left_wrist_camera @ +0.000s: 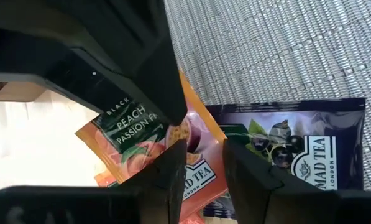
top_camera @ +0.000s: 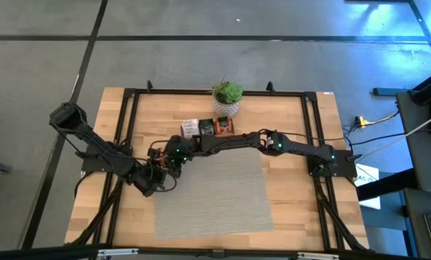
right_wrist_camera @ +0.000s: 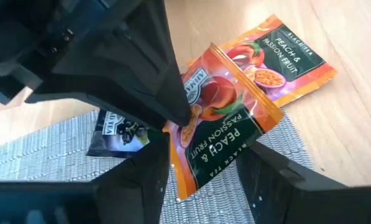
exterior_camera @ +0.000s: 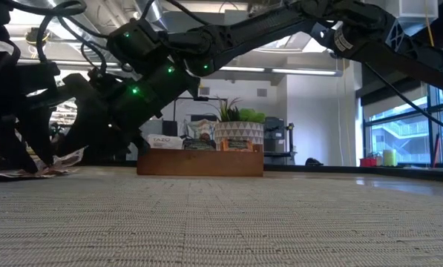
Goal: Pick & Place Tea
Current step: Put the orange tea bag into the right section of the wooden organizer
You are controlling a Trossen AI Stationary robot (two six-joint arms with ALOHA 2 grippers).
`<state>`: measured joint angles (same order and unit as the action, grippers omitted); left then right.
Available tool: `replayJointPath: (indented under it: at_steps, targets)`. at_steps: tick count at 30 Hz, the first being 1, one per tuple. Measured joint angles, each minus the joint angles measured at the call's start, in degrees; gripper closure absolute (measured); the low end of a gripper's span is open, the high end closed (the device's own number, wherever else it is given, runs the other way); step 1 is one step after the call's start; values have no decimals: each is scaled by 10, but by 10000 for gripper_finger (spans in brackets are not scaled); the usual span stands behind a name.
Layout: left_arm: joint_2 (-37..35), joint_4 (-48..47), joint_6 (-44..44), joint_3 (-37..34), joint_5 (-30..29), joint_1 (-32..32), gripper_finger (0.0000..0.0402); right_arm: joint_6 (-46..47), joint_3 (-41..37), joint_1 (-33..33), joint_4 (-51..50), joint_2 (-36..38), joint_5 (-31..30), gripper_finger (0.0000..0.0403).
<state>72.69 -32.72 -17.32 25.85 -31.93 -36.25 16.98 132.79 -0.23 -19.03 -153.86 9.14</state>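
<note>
Claws meet over a small heap of tea packets at the left edge of the grey ribbed mat [top_camera: 211,193], on the wooden surface [top_camera: 294,123]. Right claw [right_wrist_camera: 197,152], reaching across from the right, has its fingers [right_wrist_camera: 151,168] spread either side of an orange peach tea packet [right_wrist_camera: 225,127]; whether they pinch it cannot be told. That packet is tilted, one corner toward the claw, held up above the mat and the other packets. Left claw [left_wrist_camera: 204,168] hangs close above the same heap, fingers slightly parted over an orange packet [left_wrist_camera: 141,143], gripping it by its edge.

Right wrist view shows a second orange packet [right_wrist_camera: 284,56] flat on the wood just beyond, and a dark packet [right_wrist_camera: 120,134] on the mat. Left wrist view shows that dark packet [left_wrist_camera: 297,149] square to the mat's ribs, beside the orange one. From above, the arms hide the heap; the wooden tray [top_camera: 208,128] with sorted tea and a potted plant [top_camera: 227,97] sit at the far edge.
</note>
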Motion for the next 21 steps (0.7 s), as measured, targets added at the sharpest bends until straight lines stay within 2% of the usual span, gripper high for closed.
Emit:
replayJointPath:
  at_steps: [5,14,21]
  targets:
    - [0,8,1,0,-1,0,300,-2,0,0,0,0,0,264]
    - [-5,12,1,0,-14,0,300,-39,0,-1,0,0,-1,387]
    - [-46,-22,5,34,-17,0,300,-83,-1,-7,-68,23,-12,394]
